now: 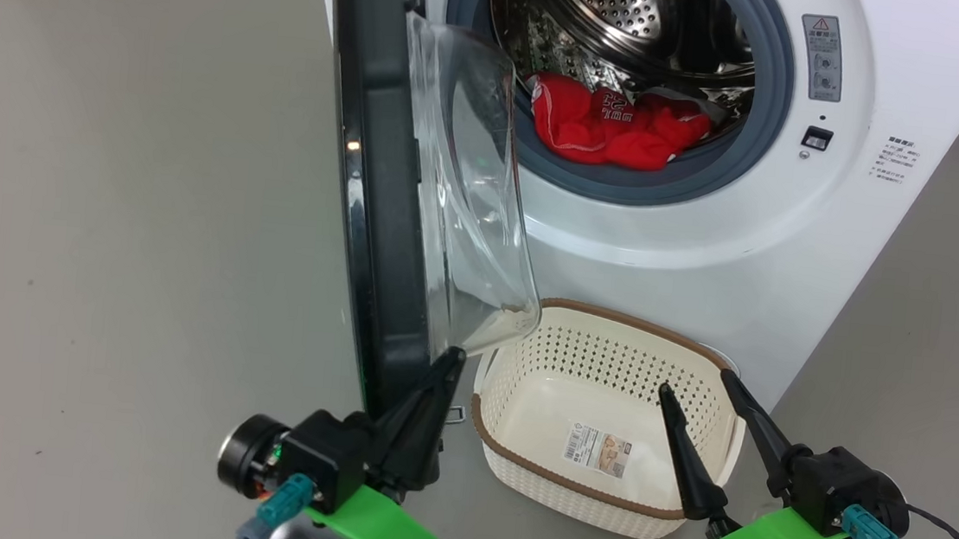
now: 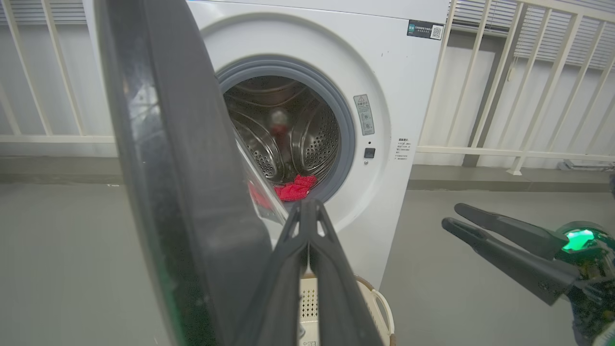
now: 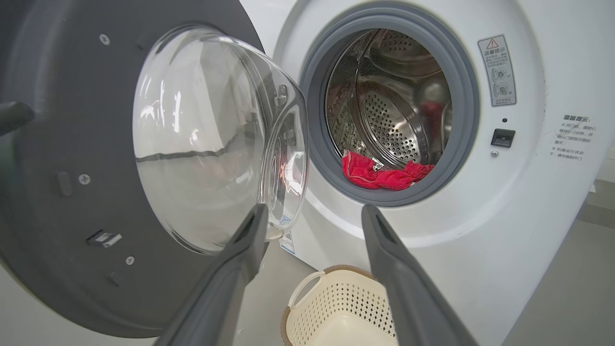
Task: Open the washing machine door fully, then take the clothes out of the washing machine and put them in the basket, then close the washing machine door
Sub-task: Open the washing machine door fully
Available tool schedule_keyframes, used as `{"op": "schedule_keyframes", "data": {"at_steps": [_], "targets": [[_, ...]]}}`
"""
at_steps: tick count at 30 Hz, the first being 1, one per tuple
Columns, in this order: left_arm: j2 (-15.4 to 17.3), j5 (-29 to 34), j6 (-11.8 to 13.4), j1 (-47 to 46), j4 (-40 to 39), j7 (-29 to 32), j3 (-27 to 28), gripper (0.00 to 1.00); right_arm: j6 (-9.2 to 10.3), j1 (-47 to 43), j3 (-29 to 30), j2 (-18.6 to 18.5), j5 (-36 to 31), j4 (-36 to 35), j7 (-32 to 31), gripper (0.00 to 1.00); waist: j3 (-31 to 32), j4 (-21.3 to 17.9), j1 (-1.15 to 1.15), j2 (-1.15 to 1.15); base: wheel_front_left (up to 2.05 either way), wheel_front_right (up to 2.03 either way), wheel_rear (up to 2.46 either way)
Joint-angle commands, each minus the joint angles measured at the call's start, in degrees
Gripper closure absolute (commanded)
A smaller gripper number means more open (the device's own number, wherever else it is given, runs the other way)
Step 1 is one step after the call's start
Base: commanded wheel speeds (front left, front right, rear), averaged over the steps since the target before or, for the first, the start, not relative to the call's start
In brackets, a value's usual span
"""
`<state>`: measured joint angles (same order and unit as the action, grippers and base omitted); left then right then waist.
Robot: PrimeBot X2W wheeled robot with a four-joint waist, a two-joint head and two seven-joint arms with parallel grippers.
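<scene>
The washing machine door (image 1: pixel 381 209) stands ajar, its glass bowl (image 1: pixel 468 199) jutting over the basket (image 1: pixel 611 350). The left gripper (image 1: pixel 453 358), fingers pressed together, sits just beside the door's lower rim. The red clothes (image 1: pixel 613 129) lie in the drum (image 1: pixel 623 13), beyond the empty right gripper (image 1: pixel 695 382), whose fingers are spread wide.

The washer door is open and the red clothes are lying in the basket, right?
Not quite. The door is open, but the red clothes are lying inside the washer, at the bottom of its drum, not in the basket. The basket sits on the floor in front of the washer with no clothes in it. The head view shows this best.
</scene>
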<state>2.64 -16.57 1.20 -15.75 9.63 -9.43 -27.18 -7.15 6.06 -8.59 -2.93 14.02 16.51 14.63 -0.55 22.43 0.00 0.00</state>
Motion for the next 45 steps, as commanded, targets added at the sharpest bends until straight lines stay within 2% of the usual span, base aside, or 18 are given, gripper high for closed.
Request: {"op": "schedule_keyframes", "data": {"at_steps": [1, 12, 25, 37, 45], "targets": [[0.3, -0.5, 0.7, -2.4, -0.6, -0.7, 2.5, 1.0, -0.34, 2.1, -1.3, 0.0, -0.1, -1.7, 0.4, 0.0, 0.0, 0.1, 0.0, 0.0, 0.0, 0.0, 0.0], [0.7, -1.1, 2.6, -2.7, 3.4, -0.5, 3.6, 1.0, -0.34, 1.4, -1.4, 0.1, -0.2, -1.4, 0.4, 0.0, 0.6, 1.6, 0.0, 0.0, 0.0, 0.0, 0.0], [2.3, -2.3, 5.2, -1.4, 4.1, -0.6, 6.1, 1.0, -0.34, 0.5, -1.9, 0.1, -0.4, -1.1, 0.4, 0.0, 1.0, 5.0, 0.0, 0.0, 0.0, 0.0, 0.0], [5.3, -4.6, 8.7, -0.7, 3.2, -1.0, 11.7, 1.0, -0.34, 0.9, -2.7, 0.1, -1.7, -0.6, 0.4, 0.0, -0.5, 6.8, 0.0, 0.0, 0.0, 0.0, 0.0], [7.4, -6.2, 9.5, -2.3, 4.6, -2.0, 15.4, 1.0, -0.34, 1.5, -2.5, 0.1, -2.5, -0.4, 0.4, 0.0, -2.0, 7.0, 0.0, 0.0, 0.0, 0.0, 0.0]]}}
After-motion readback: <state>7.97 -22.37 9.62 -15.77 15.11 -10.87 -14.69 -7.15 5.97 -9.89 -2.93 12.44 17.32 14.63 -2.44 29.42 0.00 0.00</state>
